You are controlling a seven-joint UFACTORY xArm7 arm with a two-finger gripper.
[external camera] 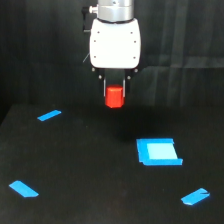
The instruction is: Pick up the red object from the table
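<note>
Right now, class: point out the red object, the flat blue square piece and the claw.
red object [114,98], exterior view, its front face.
flat blue square piece [159,151], exterior view, its pale centre.
claw [114,93], exterior view, between its fingertips.

Table [90,165]: matte black, low sheen, no visible grain; looks like cloth or painted board, can't tell which. Backdrop [45,50] behind: black, faint vertical folds, prob. fabric, matte. Tape strips [49,115]: bright blue, flat, smooth, slight sheen, look like plastic or paper tape. Blue square piece [159,151]: smooth, lighter centre, semi-gloss, material unclear. Red object [114,97]: red-orange, matte, smooth faces, looks like plastic. Gripper [114,92]: body w/ white smooth plastic-looking shell, mild gloss; dark fingers, finish too blurred to tell. Wrist section [115,9] above: grey, metallic look, satin sheen.
</note>
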